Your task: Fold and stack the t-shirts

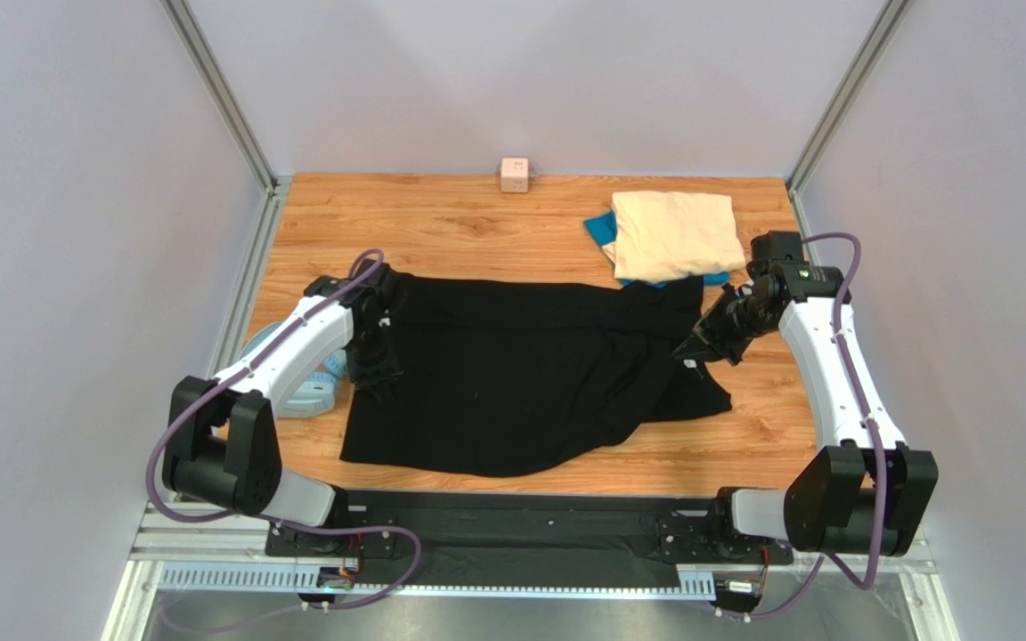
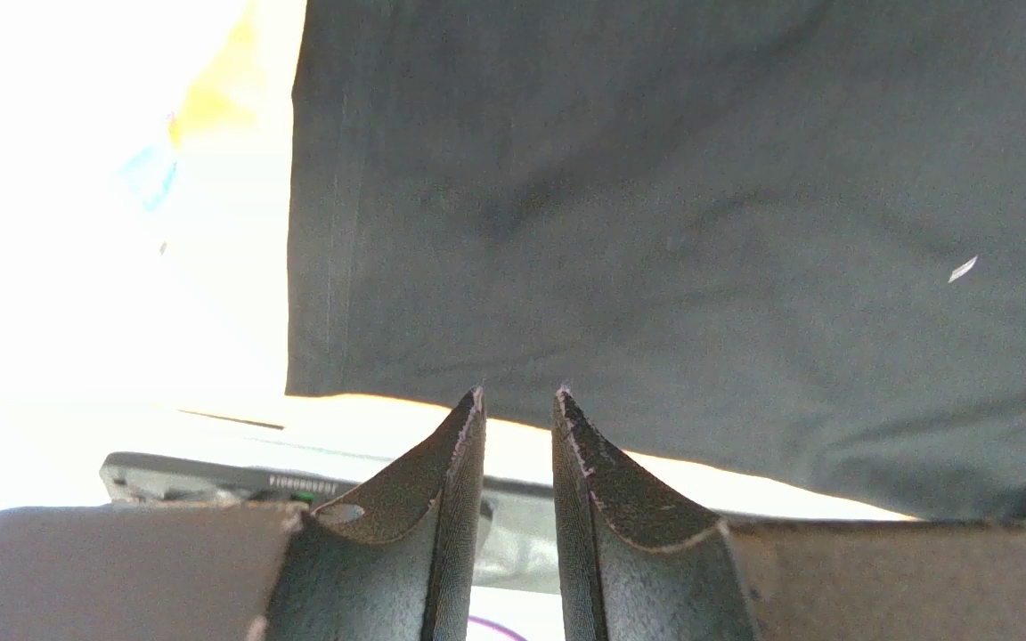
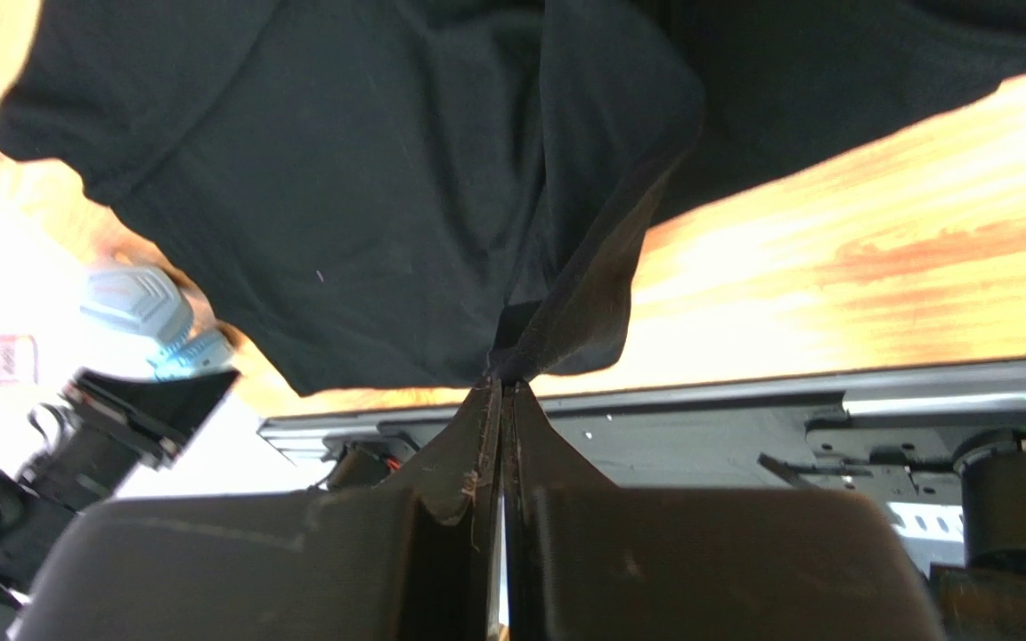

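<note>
The black t-shirt (image 1: 519,381) lies spread across the middle of the wooden table, its right part rumpled. My right gripper (image 1: 690,350) is shut on a pinched strip of the shirt's right edge (image 3: 572,314), which rises taut to the fingertips (image 3: 501,385). At the shirt's left edge my left gripper (image 1: 374,350) is open, with a narrow empty gap at its tips (image 2: 519,395). The black cloth (image 2: 692,227) lies just beyond them. A folded cream t-shirt (image 1: 672,234) rests on the blue t-shirt (image 1: 599,230) at the back right.
A light-blue plastic ring (image 1: 307,387) lies under the left arm by the table's left edge; the ring (image 3: 144,305) also shows in the right wrist view. A small pink cube (image 1: 516,174) sits at the back wall. Bare wood lies behind the black shirt.
</note>
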